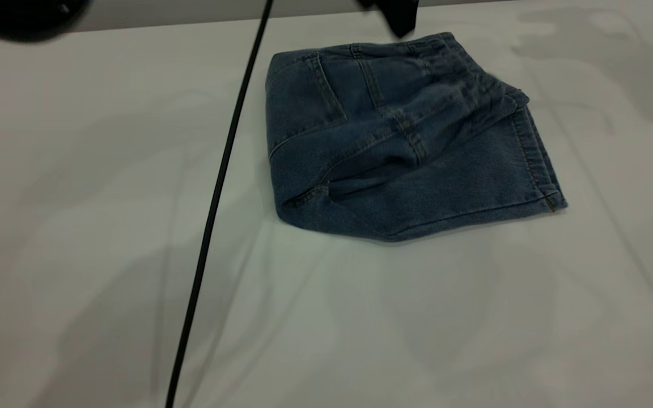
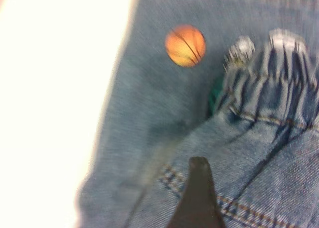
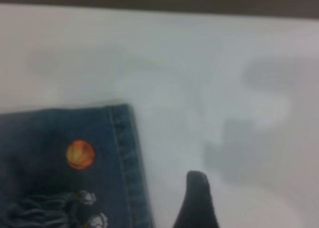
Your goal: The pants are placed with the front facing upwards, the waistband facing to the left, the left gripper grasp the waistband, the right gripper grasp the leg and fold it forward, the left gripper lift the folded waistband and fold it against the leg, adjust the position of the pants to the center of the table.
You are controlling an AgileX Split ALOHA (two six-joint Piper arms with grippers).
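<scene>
While the pants (image 1: 406, 141) lie folded into a compact bundle on the white desk (image 1: 360, 317), toward its far edge and right of the middle, both arms hang above them. The gathered waistband (image 1: 462, 73) sits on top, laid over the leg near the stitched cuff (image 1: 536, 153). The left gripper (image 2: 199, 188) hovers just over the denim beside the waistband; only one dark fingertip shows, so whether it is open cannot be told. The right gripper (image 3: 197, 198) hangs over bare desk beside the cuff; its state cannot be told either. An orange basketball patch (image 2: 185, 45) shows on the fabric. A black cable (image 1: 219, 187) crosses the desk's left half.
</scene>
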